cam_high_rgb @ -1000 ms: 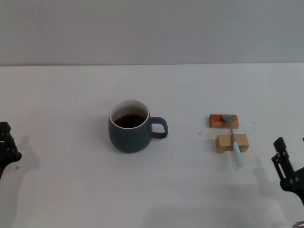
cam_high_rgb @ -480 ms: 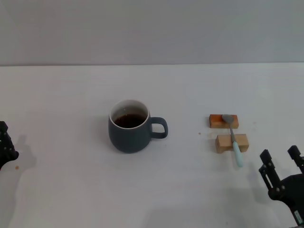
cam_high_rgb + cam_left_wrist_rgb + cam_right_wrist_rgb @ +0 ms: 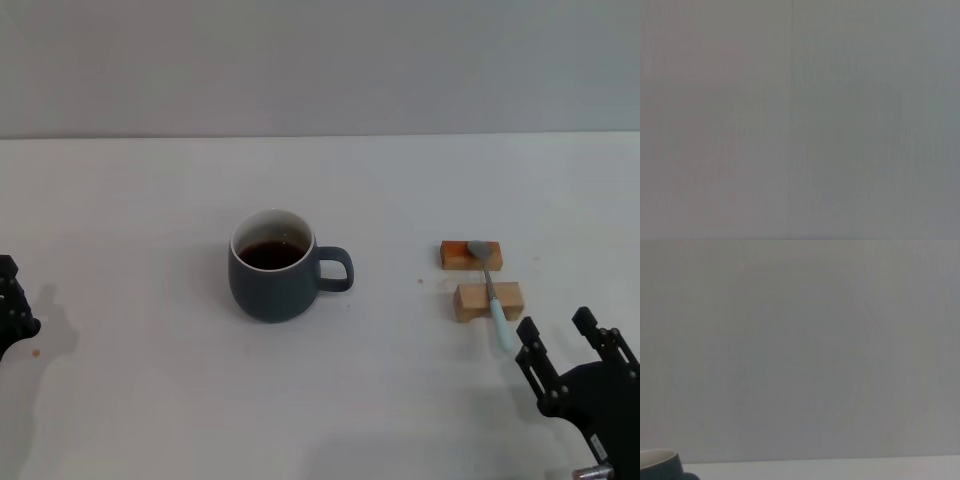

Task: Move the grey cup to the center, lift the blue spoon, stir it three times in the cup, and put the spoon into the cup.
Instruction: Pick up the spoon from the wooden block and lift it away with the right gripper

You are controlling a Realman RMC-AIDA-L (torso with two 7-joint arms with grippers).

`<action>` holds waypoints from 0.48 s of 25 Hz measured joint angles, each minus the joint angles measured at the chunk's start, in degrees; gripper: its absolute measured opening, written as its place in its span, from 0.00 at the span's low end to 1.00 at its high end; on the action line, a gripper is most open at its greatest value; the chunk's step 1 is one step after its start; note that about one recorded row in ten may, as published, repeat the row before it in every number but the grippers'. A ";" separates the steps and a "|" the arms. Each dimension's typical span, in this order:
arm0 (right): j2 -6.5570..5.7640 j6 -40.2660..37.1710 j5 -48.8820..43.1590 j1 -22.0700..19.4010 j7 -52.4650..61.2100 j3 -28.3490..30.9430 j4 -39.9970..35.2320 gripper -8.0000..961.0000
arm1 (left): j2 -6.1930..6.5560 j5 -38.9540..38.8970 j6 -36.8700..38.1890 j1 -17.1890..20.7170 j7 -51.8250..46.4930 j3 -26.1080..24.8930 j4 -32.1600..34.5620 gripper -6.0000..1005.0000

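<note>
The grey cup stands left of the table's middle, handle toward the right, with dark brown liquid inside. Its rim also shows at the edge of the right wrist view. The blue spoon lies across two small wooden blocks, metal bowl on the far block, pale handle sticking out over the near block toward me. My right gripper is open and empty, just nearer than and slightly right of the spoon's handle end. My left gripper sits at the table's left edge, far from the cup.
The white table runs back to a grey wall. The left wrist view shows only plain grey. A small dark speck lies on the table by the left gripper.
My right gripper has come in from the right edge toward the spoon's handle end and shows both fingers spread. The left gripper has stayed in place. Cup and spoon have not moved.
</note>
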 joint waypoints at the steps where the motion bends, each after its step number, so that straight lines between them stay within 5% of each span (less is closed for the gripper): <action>1: 0.00 0.24 -0.01 0.05 0.00 -0.04 0.06 0.67 | 0.00 0.03 0.00 0.00 0.01 0.07 0.01 0.00; 12: 0.09 4.16 0.04 1.23 0.15 0.20 0.18 0.67 | -0.02 0.28 0.00 -0.41 0.15 0.31 0.12 0.00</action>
